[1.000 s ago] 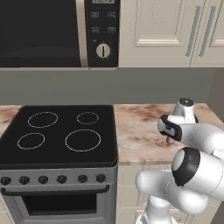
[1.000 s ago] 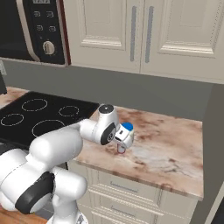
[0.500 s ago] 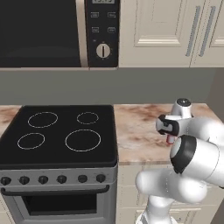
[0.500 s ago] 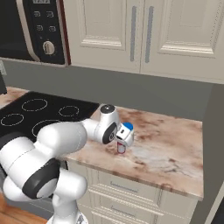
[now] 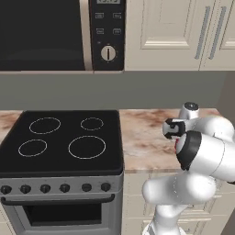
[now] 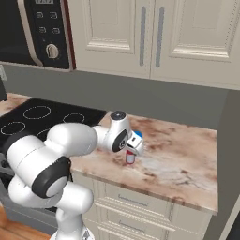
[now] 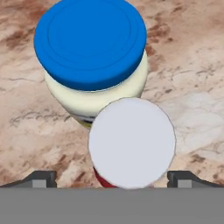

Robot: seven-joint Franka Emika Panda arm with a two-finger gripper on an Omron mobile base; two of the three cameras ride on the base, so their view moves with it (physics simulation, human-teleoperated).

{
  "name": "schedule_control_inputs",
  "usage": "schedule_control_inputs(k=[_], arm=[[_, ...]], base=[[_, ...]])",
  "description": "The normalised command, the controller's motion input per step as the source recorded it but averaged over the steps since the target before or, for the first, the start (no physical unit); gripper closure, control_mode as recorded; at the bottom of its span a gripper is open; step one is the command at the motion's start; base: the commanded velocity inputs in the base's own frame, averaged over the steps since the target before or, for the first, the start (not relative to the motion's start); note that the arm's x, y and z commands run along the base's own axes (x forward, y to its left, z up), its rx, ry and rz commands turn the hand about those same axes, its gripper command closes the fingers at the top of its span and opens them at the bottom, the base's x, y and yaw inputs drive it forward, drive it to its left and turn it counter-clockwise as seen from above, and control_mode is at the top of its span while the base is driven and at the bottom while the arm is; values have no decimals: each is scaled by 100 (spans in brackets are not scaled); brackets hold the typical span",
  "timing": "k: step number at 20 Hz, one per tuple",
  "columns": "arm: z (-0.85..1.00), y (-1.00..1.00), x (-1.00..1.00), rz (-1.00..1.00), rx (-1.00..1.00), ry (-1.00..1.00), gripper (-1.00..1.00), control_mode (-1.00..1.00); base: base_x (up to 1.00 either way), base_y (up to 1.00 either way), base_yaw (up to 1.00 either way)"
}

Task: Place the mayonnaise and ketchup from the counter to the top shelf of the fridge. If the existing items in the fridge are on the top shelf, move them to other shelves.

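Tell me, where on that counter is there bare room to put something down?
The marble counter lies bare from the two bottles to the grey wall panel on the right, and back to the backsplash. A narrower strip sits free between the stove and the bottles. It is crowded where the mayonnaise jar and white-capped ketchup bottle stand together under the open gripper.
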Motion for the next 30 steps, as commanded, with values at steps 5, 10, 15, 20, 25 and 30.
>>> schedule_control_inputs(k=[5,10,15,20,25,30], arm=[[-9,-17,2,0,0,0,100,-100],[-6,-12,19,0,0,0,100,-100],[-1,0,24,0,0,4,100,-100],[29,0,-57,0,0,-1,100,-100],[94,1,-100,1,0,-15,100,-100],[100,17,-100,1,0,-14,100,-100]], base=[[0,0,0],[0,0,0],[0,0,0],[0,0,0],[0,0,0],[0,0,0]])
